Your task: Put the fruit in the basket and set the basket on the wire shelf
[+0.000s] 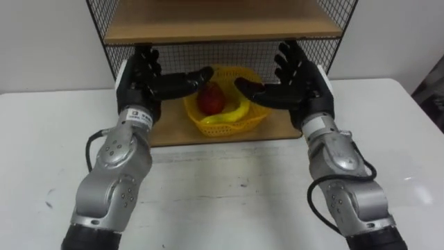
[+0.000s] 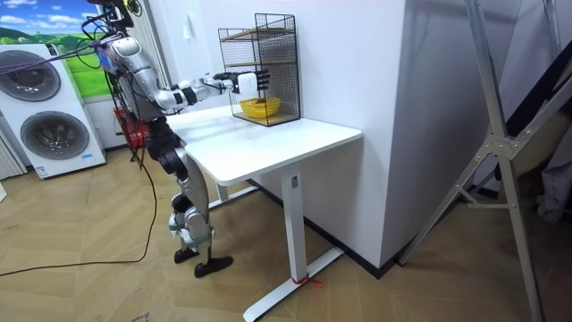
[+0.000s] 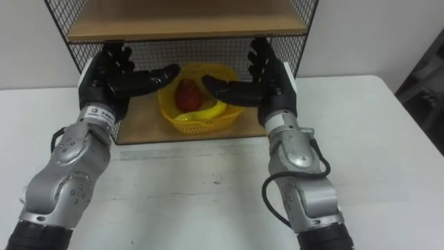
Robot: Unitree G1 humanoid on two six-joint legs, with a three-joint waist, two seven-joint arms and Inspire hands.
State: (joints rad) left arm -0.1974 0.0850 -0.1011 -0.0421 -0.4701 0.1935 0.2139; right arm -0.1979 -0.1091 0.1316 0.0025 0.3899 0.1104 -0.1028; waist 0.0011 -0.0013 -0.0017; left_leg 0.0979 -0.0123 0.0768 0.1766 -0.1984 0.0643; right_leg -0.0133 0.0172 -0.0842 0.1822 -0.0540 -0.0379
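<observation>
A yellow mesh basket (image 1: 223,123) rests on the bottom wooden board (image 1: 172,132) of the wire shelf (image 2: 264,63). Inside it lie a red fruit (image 1: 211,99) and a banana (image 1: 236,112). My left hand (image 1: 142,82) is held up at the basket's left and my right hand (image 1: 303,87) at its right. Both are open, fingers straight forward and thumbs pointing inward over the basket's rim. Whether the thumbs touch the rim I cannot tell. In the room view I stand at the table's left end with both arms stretched to the shelf.
The shelf's upper wooden board (image 1: 215,24) hangs just above my hands, and wire mesh closes its back and sides. The shelf stands at the far edge of a white table (image 1: 229,187). Washing machines (image 2: 49,125) stand behind me.
</observation>
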